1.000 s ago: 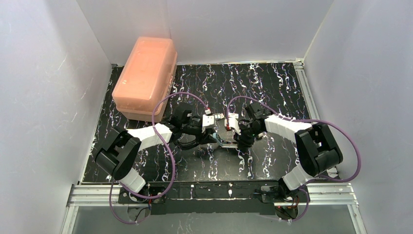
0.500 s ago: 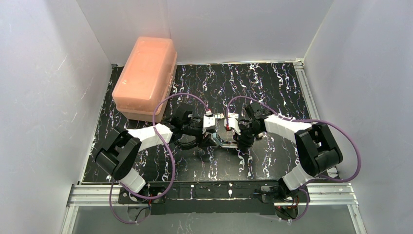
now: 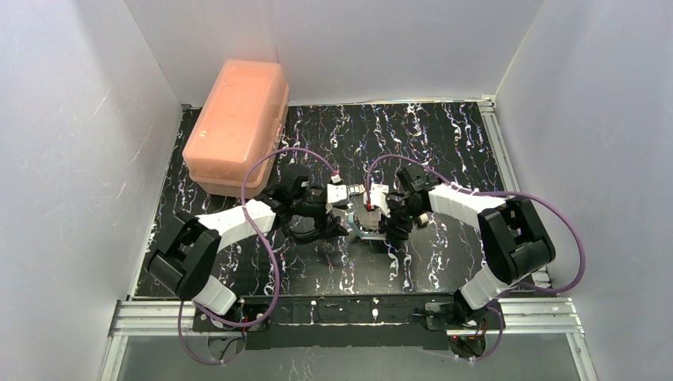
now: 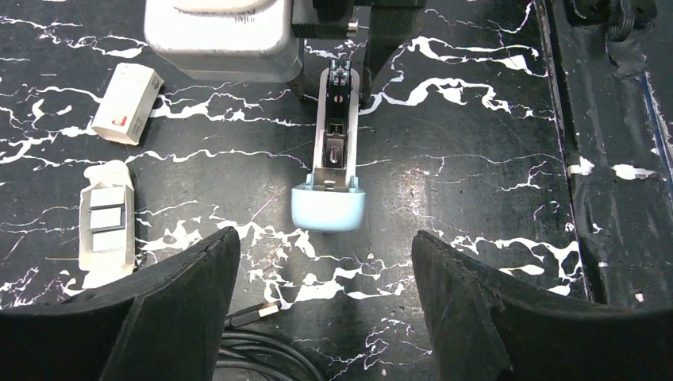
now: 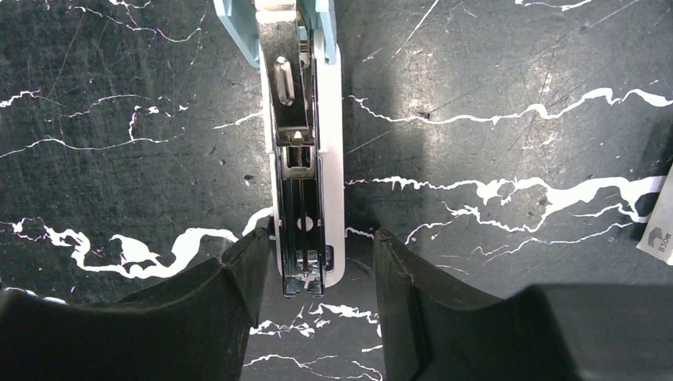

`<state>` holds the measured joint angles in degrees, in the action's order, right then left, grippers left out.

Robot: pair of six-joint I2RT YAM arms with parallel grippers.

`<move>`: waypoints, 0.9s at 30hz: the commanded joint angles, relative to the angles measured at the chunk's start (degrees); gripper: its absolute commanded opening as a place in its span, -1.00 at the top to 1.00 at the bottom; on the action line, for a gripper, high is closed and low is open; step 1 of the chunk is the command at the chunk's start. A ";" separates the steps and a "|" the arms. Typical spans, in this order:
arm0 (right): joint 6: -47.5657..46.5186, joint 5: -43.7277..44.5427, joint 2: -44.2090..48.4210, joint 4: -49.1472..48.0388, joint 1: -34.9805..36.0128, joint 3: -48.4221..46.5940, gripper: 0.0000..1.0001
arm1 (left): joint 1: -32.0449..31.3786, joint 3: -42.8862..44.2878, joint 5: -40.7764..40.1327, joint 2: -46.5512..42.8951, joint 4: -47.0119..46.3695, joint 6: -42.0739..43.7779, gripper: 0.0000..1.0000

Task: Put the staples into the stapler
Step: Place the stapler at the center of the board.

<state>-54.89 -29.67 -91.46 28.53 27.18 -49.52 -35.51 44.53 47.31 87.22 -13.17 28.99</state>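
Far left on your overhead view, a salmon-pink lidded box (image 3: pixel 236 127) sits in the back corner of the black marbled counter (image 4: pixel 476 119). Moving in, your left claw (image 4: pixel 324 232) hangs above the counter with its fingers spread wide and nothing between them. In its camera, the staples (image 4: pixel 106 219) lie at the left in their tan cardboard sleeve (image 4: pixel 99 175), well apart from the stapler. A small white block (image 4: pixel 127 103) rests just beyond the sleeve.

At the centre, between both arms, the stapler (image 4: pixel 333 151) lies on the counter, opened out with its silver channel facing up. Its light-blue rounded end points at your left claw.

On the right, your right claw (image 5: pixel 319 234) straddles the stapler's other end. One finger (image 5: pixel 238 294) sits against the metal, while a thin dark gap shows beside the other. The stapler is not clamped.
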 commanded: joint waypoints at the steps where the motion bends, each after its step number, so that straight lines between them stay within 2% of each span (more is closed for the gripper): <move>1: -0.11 4.34 -0.67 2.18 0.14 -0.63 -0.20 | 0.63 1.99 0.75 -3.11 3.00 1.25 -0.56; 4: 1.34 4.36 2.14 2.82 0.07 -0.98 -0.28 | 1.03 3.31 0.07 -3.82 6.30 2.10 -0.58; 9: 7.61 6.74 8.69 2.19 -0.77 -1.22 -0.40 | 1.32 7.91 -3.30 -5.18 17.13 4.09 -0.61; 15: 17.42 16.00 13.61 0.78 -1.65 -3.11 -0.43 | 1.67 10.77 -5.82 -7.45 22.65 1.54 -0.61; 19: 22.23 25.35 13.45 0.82 -1.78 -5.67 -0.43 | 1.67 13.18 -8.08 -7.78 25.00 -1.65 -0.61; 27: 27.57 35.69 8.76 2.19 -3.05 -9.55 -0.44 | 1.67 14.61 -10.21 -8.31 25.60 -3.83 -0.62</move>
<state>-31.57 -0.91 -80.05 29.98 25.19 -55.70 -34.17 57.19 38.04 81.32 9.80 26.63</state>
